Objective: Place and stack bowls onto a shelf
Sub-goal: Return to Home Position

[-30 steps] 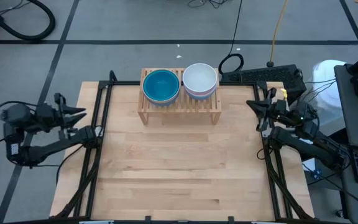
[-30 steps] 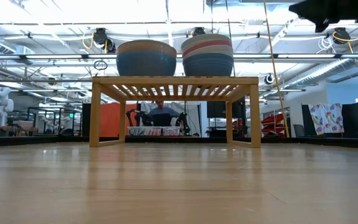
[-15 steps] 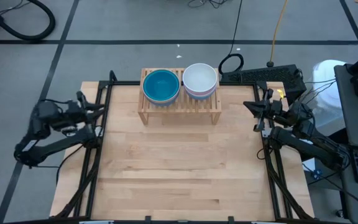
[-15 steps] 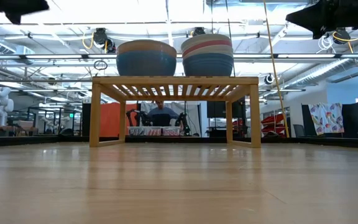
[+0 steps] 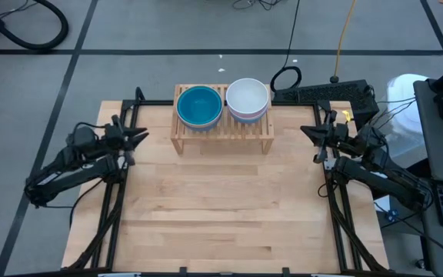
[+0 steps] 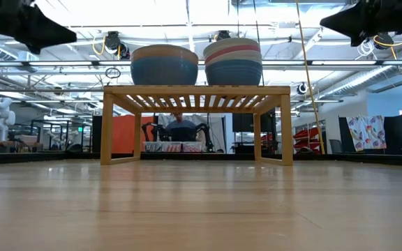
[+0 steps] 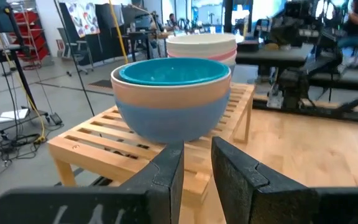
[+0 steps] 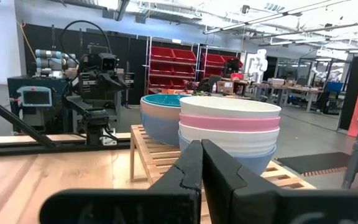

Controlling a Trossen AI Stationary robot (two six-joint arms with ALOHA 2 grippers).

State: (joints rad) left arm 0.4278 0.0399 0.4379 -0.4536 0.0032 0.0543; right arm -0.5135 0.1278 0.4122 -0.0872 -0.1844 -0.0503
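Two stacks of bowls stand on the low slatted wooden shelf at the table's far edge. The left stack has a teal bowl on top, over peach and light blue ones. The right stack has a white bowl on top, over pink, white and light blue ones. My left gripper hovers left of the shelf, pointing at the teal stack, its fingers narrowly open and empty. My right gripper hovers right of the shelf, shut and empty.
Black frame rails run along the table's left and right edges. A keyboard and cables lie beyond the far right corner. Bare tabletop spreads in front of the shelf. A person sits far behind the shelf.
My left arm has swung in from outside the table's left edge toward the shelf, and its gripper now points at the teal stack. My right gripper dipped a little and edged toward the shelf, then held still. The bowls have not moved.
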